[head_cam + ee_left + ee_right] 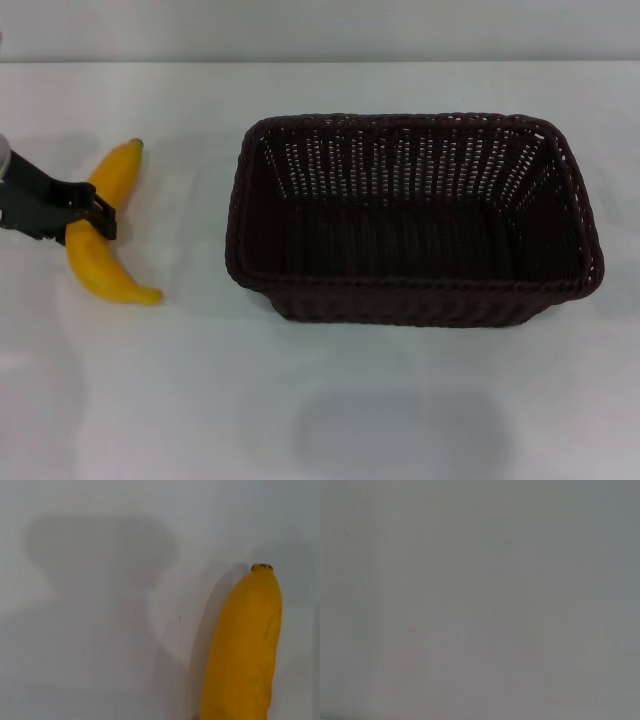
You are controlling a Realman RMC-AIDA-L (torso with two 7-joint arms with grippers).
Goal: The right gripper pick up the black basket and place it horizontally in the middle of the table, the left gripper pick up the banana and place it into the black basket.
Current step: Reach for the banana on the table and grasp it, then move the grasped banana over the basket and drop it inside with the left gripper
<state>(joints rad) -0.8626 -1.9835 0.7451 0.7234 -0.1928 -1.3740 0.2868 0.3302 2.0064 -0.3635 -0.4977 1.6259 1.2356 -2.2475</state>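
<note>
At the left edge of the head view, the left gripper (92, 215) reaches in from the frame edge and sits across the middle of the banana (100, 232). The black fingers straddle the fruit at its bend; the gripper is still closing on the banana, though the far finger is hidden behind the fruit. The banana lies on the white surface (200, 400) in the left part of the frame. Its long axis runs from the stem tip at upper right to the blunt end at lower right, with the curve bulging toward the left edge. The gripper crosses that axis roughly at a right angle, which suits a grasp at mid-length.

In the left wrist view, one end of the banana (245, 645) fills the lower right of the frame against bare surface; no fingers show there.

To the right, the black basket (415, 215) stands upright in the centre-right of the head view, long side horizontal, open top toward the camera, interior empty. It lies well apart from the banana, directly to the right of the gripper. The coming move is judged to be a lift followed by a rightward carry over the near rim.

The right gripper is not visible; the right wrist view shows only plain surface.
</note>
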